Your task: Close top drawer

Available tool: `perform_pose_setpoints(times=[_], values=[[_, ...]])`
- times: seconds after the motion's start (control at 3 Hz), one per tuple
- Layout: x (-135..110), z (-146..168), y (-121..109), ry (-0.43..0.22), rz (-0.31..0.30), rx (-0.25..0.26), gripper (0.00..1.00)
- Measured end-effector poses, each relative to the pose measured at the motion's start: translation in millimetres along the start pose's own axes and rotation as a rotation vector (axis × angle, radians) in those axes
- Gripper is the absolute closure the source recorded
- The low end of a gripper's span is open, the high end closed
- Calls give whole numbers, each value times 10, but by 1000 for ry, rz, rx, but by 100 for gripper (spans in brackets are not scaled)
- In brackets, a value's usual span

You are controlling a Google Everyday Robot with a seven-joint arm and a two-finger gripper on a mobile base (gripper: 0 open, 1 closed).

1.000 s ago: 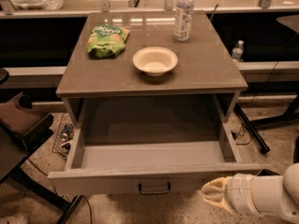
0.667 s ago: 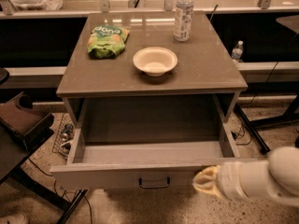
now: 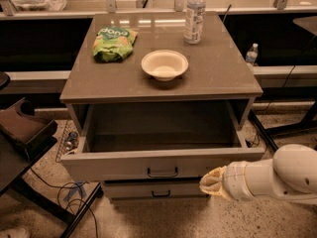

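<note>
The top drawer of the grey-brown cabinet stands partly open, its empty inside in shadow. Its flat front carries a small dark bar handle at the centre. My gripper comes in from the lower right on a thick white arm. Its pale tip sits against the lower right part of the drawer front, right of the handle. A lower drawer sits shut beneath it.
On the cabinet top are a green chip bag, a white bowl and a water bottle. A dark chair and cables are at the left. Another bottle stands at the right, behind the cabinet.
The drawer has slid inward and shows less of its floor. My gripper moved left and forward along the drawer front. The view is unchanged.
</note>
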State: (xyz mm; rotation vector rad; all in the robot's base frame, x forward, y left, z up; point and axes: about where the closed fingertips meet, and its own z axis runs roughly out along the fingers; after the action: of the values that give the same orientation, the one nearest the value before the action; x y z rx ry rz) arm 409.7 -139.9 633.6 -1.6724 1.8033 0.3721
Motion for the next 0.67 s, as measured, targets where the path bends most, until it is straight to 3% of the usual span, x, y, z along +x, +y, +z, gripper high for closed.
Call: perform_pose_setpoints(times=[0.33, 0.67], values=[[-122, 194, -539, -38, -36, 40, 100], [-160, 238, -713, -56, -44, 59, 100]])
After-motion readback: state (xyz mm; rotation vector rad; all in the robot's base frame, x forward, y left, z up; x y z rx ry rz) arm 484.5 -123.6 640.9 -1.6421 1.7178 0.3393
